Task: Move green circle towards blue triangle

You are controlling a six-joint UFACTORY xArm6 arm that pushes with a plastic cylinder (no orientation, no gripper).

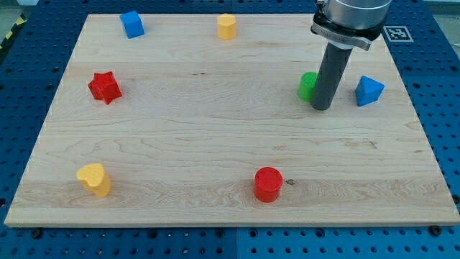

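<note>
Wooden board (215, 144) on a blue perforated bench (21, 86). Bench cut off on all sides of the view.

View's left: yellow heart block (95, 179) near the bottom-left corner, close to the left edge. Red star block (105, 87) above it, some way in from the edge. Blue block (132, 24) near the top edge; shape hard to make out, roughly cubic.

Centre: yellow block (227, 26) at the top edge, shape unclear. Red cylinder (268, 184) low down, near the bottom edge. Wide bare wood between these.

View's right: green circle (307, 85), its right part hidden behind the rod (329, 75). The tip (321, 108) sits at the circle's right side, apparently touching, between it and the blue triangle (369, 91). Triangle lies near, with a narrow strip of bare wood right of the rod. Rod end is plain: no jaws, nothing clamped. Arm housing above is cut off by the view's top. A marker tag (397, 33) is partly visible on the bench at the top right.
</note>
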